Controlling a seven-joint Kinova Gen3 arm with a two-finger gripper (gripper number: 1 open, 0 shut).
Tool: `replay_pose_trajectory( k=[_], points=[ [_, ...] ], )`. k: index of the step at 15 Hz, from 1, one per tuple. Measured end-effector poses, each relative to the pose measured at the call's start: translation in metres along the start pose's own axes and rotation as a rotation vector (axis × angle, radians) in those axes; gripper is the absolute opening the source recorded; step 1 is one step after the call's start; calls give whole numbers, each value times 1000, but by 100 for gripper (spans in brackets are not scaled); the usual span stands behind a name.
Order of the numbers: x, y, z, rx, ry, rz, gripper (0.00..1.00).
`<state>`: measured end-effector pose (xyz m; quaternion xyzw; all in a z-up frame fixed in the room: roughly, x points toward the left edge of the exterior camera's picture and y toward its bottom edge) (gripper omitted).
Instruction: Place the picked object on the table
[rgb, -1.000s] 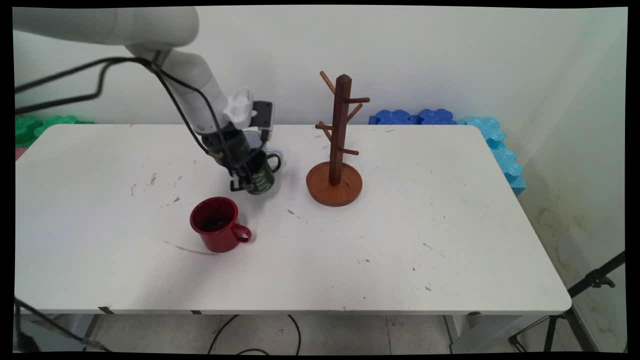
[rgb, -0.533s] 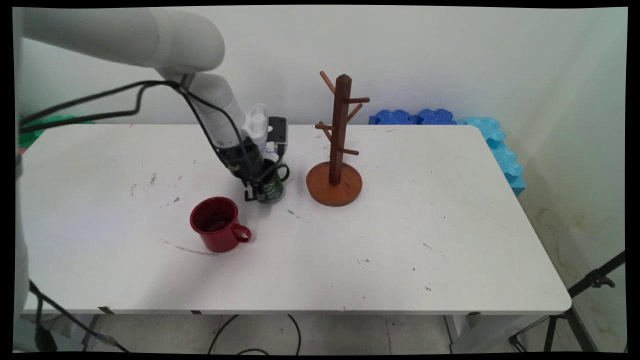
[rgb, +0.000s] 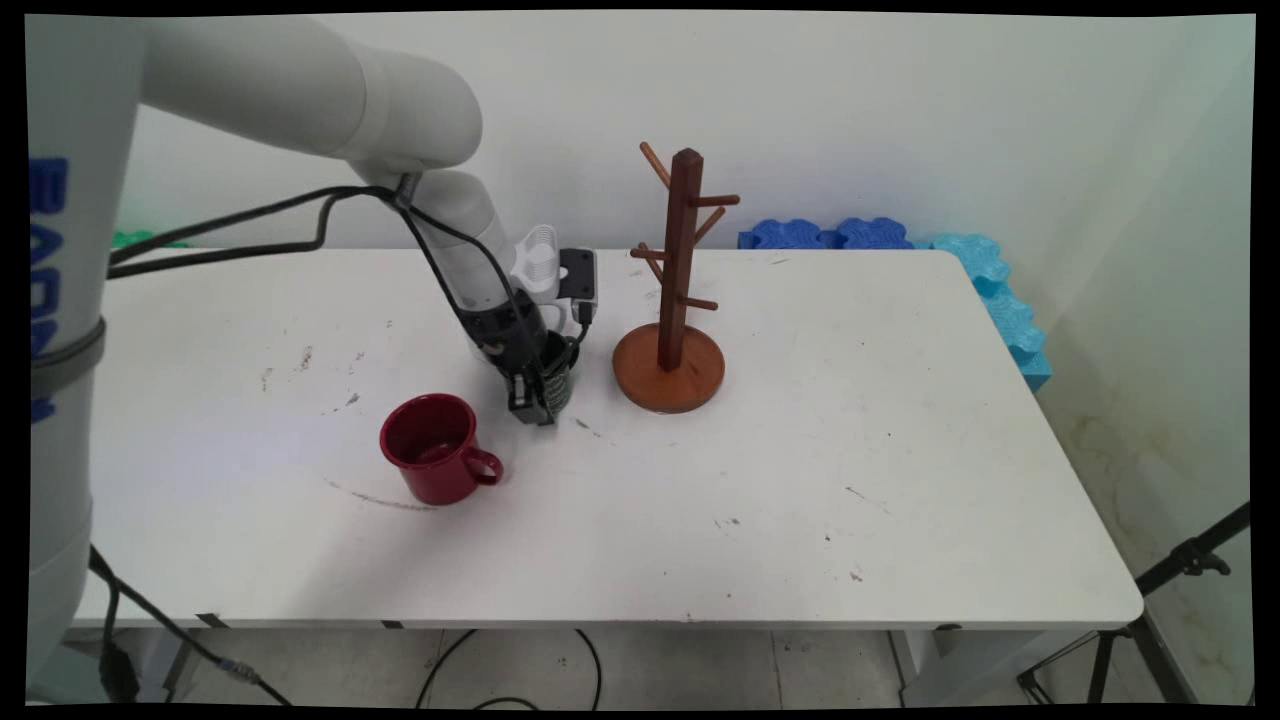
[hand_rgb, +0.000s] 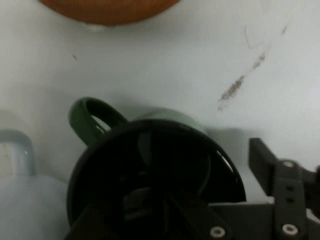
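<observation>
While my black two-finger gripper (rgb: 532, 400) pinches the wall of the dark green enamel mug (hand_rgb: 150, 165), one finger inside and one (hand_rgb: 280, 175) outside, I read the mug as tilted, just beside the round base of the brown wooden mug tree (rgb: 669, 365). That rim grip leaves the handle (hand_rgb: 92, 117) free. From above, my wrist hides most of it. A red enamel mug (rgb: 432, 448) stands nearby on the white table (rgb: 800, 480).

No legible text — green mug (rgb: 556, 384) print unreadable
</observation>
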<state>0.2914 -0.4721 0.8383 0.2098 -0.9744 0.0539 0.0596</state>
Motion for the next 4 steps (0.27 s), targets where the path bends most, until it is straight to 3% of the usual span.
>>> replay_pose_trajectory(
  k=[4],
  points=[
    [8, -3, -9, 16, 44, 1, 100]
  ],
)
